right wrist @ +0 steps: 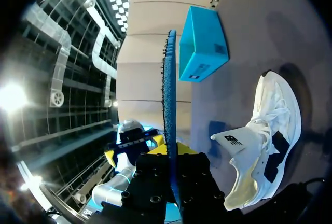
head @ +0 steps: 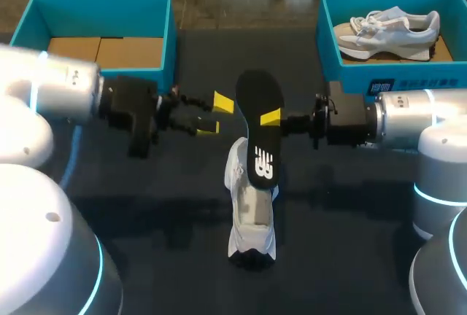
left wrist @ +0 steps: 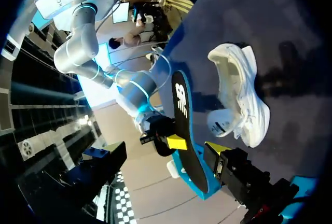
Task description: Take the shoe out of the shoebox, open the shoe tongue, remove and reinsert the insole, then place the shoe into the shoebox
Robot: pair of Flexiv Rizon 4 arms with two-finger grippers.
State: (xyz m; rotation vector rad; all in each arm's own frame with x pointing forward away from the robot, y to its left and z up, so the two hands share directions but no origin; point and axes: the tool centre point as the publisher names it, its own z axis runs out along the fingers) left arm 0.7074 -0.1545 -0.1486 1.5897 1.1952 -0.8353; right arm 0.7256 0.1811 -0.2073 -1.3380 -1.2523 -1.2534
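Observation:
A black insole point(head: 259, 122) is held roughly flat above the white shoe point(head: 252, 216), clear of the shoe's opening. My right gripper point(head: 271, 117) is shut on the insole's right edge. In the right wrist view the insole point(right wrist: 169, 94) runs edge-on out from between my fingers, with the shoe point(right wrist: 270, 130) on the table beside it, tongue pulled up. My left gripper point(head: 215, 114) stands open just left of the insole, not touching it. The left wrist view shows the insole point(left wrist: 182, 125), the shoe point(left wrist: 241, 94) and one of my own fingertips point(left wrist: 218, 150).
A teal shoebox point(head: 102, 9) with a cardboard floor stands at the back left. A second teal shoebox point(head: 365, 74) at the back right holds another pale shoe point(head: 390, 30). Both arms lie across the dark table's middle.

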